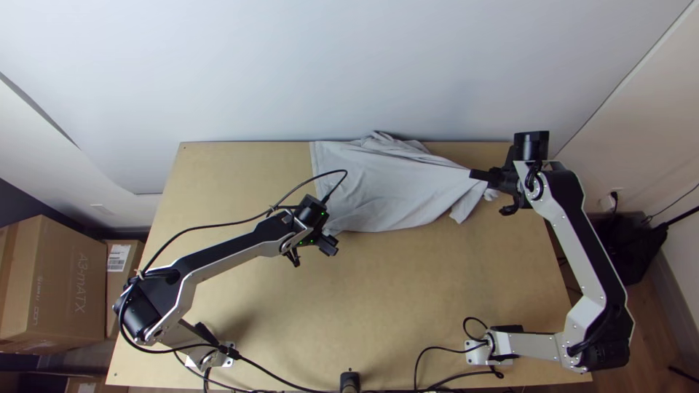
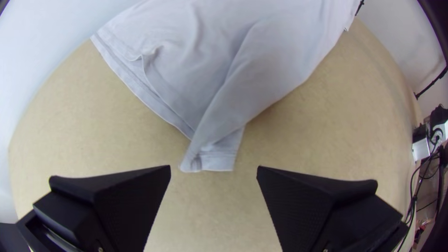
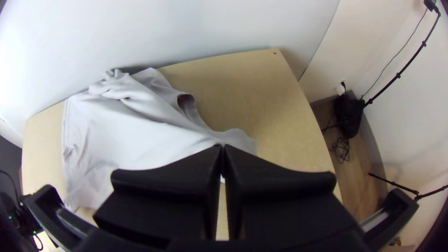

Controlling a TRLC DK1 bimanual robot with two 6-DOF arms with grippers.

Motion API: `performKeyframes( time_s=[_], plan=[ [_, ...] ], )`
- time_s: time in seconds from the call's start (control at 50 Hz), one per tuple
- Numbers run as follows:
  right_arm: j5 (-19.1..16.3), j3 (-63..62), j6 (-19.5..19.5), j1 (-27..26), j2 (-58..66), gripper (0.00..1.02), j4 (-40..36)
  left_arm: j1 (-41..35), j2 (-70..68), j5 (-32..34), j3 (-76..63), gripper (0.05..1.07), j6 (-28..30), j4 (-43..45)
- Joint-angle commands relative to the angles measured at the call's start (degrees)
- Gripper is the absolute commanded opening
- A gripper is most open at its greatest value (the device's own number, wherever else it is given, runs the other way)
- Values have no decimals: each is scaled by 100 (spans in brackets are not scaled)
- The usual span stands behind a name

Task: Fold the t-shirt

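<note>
well, the right gripper [image 1: 475, 175] pinches the t-shirt [image 1: 397, 191]; 2 boxes [image 1: 62, 280] bear print.

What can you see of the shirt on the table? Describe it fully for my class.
The T-shirt is pale grey, soft-looking cloth with a stitched hem. It lies unevenly spread on the wooden table, bunched along the far edge. The right gripper is closed on part of it, and creases run toward that grip. A hem corner, partly folded over, lies near the open left gripper.
</note>
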Motion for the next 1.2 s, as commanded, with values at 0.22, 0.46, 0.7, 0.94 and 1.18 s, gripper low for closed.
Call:
performKeyframes(
  time_s=[0.22, 0.46, 0.7, 0.94, 1.18],
  plan=[
    [51, -166, -25, 201, -448, 3, 134, 237, 720, 73, 257, 88, 243, 167],
    [24, -227, -25, 219, -501, 3, 196, 378, 694, 91, 90, 8, 120, 650],
    [24, -262, -42, 69, -527, 3, 205, 861, -106, 135, 99, 8, 49, 536],
    [16, -280, -121, 96, -835, 2, 214, 1450, -1178, 108, 530, 8, -30, 44],
    [-46, -192, -693, 605, -1696, 2, 1207, 1898, -1996, -129, 1048, 8, -38, -255]
  ],
)
